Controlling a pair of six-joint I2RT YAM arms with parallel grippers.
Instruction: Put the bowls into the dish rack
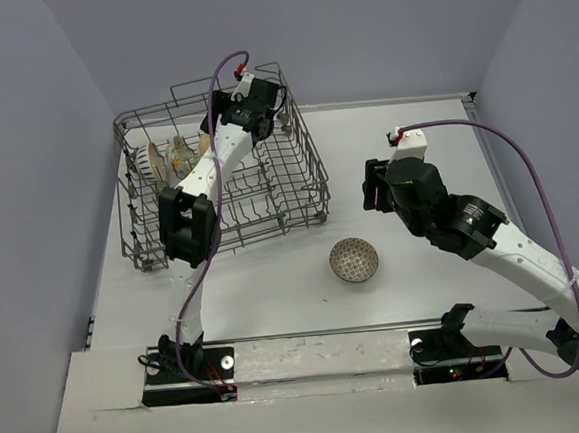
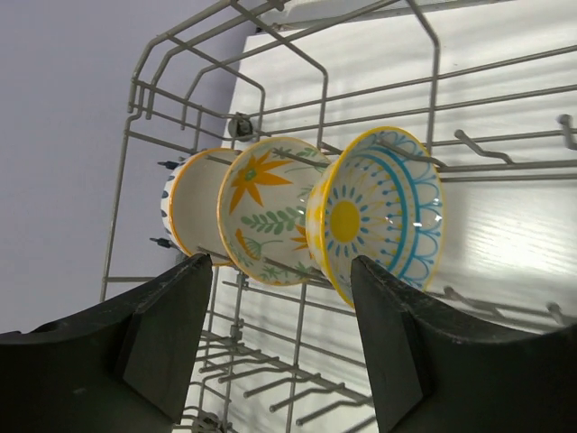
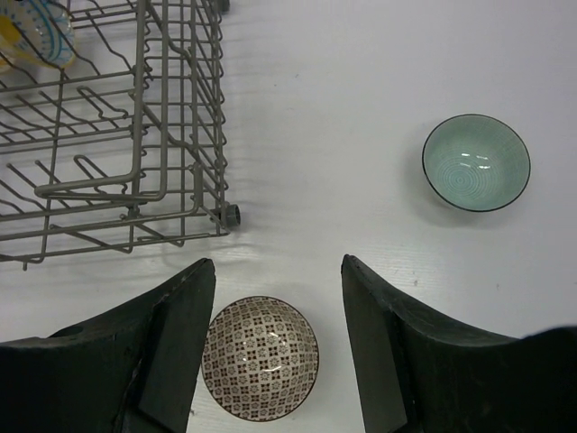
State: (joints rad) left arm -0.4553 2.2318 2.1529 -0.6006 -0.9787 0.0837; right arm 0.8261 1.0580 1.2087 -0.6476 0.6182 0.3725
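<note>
The grey wire dish rack stands at the back left of the table. Three bowls stand on edge in a row between its tines: a cream one, a flowered one and a yellow-rimmed one with a sun pattern. My left gripper hangs open to the right of them, above the rack, holding nothing. The brown-patterned bowl sits upright on the table below my open right gripper, nearer its left finger. A teal bowl sits upright farther right, hidden behind the right arm in the top view.
The rack's corner wheel rests on the white table close to the brown-patterned bowl. Grey walls close in the table on the left, back and right. A purple cable loops above the right arm.
</note>
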